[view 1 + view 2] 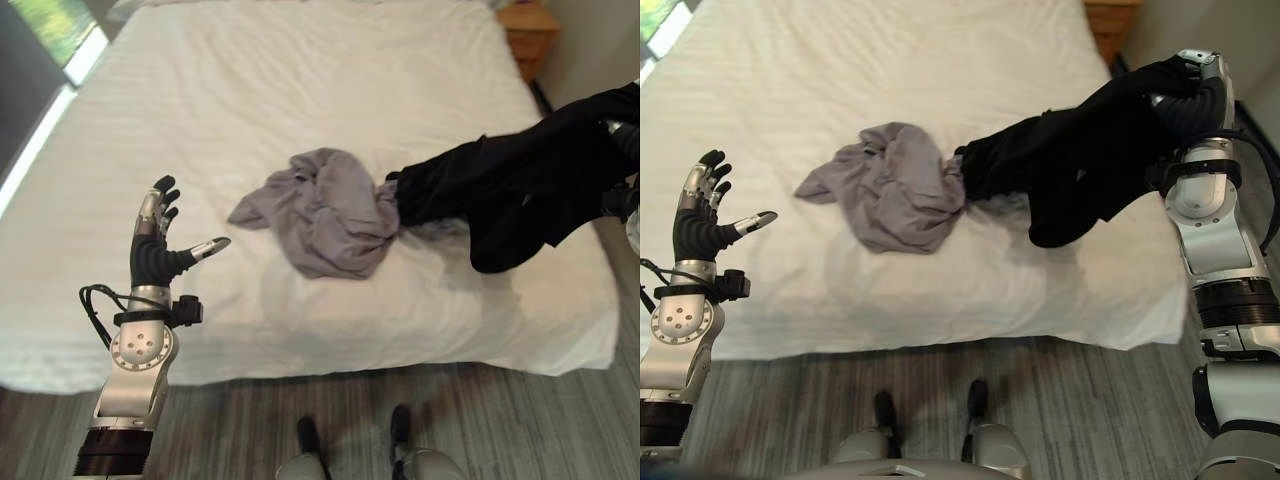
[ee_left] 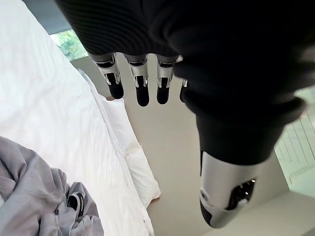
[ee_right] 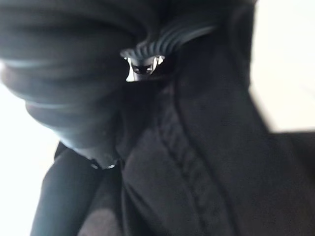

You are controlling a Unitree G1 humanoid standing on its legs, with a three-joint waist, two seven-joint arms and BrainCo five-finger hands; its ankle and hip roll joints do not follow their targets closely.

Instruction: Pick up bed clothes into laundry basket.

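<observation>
Black garment lifted off the bed

The right eye view shows the right hand (image 1: 1188, 85) gripping one black garment (image 1: 1080, 165), raised over the bed (image 1: 890, 60), its far end touching one grey garment (image 1: 890, 190). The left hand (image 1: 158, 240) hovers spread wide, holding nothing, well apart from both

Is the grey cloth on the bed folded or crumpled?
Crumpled: the grey cloth lies bunched in uneven folds on the white bed.
</observation>
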